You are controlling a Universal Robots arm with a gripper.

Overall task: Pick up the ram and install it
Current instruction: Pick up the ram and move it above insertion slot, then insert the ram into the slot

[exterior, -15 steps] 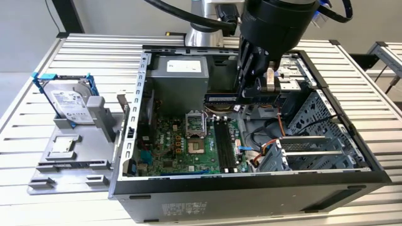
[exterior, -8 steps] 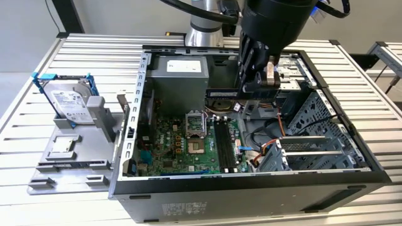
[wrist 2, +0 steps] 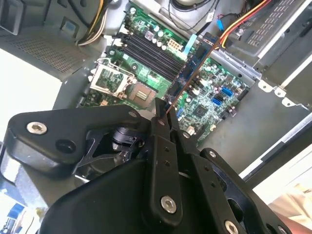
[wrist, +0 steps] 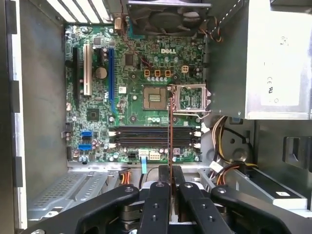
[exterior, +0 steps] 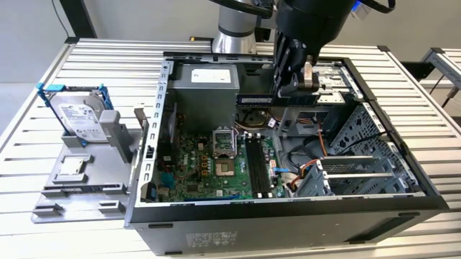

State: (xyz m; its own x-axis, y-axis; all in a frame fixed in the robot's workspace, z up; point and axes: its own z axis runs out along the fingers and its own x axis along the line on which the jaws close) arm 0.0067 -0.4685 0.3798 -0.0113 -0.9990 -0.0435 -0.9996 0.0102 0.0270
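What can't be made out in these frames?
- the ram: edge-on in the first wrist view and slanted in the second, so its notch is unreadable.
- its held end: covered where it is pinched in the gripper, first wrist view.
- the memory slots: end latches too small in the exterior view to tell open from closed.
- the arm: cut off by the exterior view's top edge.

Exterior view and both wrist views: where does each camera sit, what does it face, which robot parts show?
Exterior view: off the arm, looking down into the computer case; arm and gripper show.
First wrist view: behind the gripper, squarely facing the motherboard.
Second wrist view: likewise, but slantwise.
All share the gripped ram.
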